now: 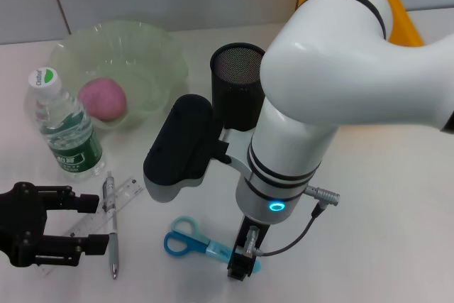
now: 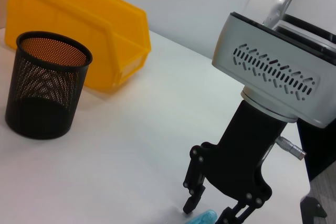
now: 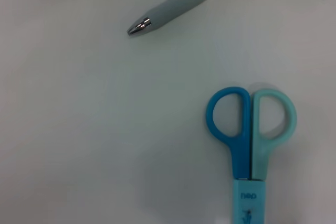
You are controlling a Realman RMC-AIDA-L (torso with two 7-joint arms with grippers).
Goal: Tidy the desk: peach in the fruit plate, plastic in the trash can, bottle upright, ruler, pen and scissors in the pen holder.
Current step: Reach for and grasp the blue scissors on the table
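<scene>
Head view has the right gripper [image 1: 241, 269] down at the desk right over the sheathed blade end of the scissors [image 1: 190, 240], so it looks like it's got a grip there, leaving the two handle loops sticking out free. From the left wrist view its fingers [image 2: 193, 196] are closed on the blue tip between them, as far as I can tell.

The left gripper [image 1: 84, 225] is raised above the near left corner of the desk with its fingers apart, holding nothing, just beside the ruler [image 1: 113, 204] and the pen [image 1: 111, 222], which lies across the ruler.

Peach [image 1: 103, 98] is already in the green fruit plate [image 1: 152, 44], and the bottle [image 1: 62, 124] is standing upright next to it. The mesh pen holder [image 1: 236, 76] is behind the right arm, so the scissors probably need a lift up and back. Yellow bin [image 1: 406, 18] is at the far right.
</scene>
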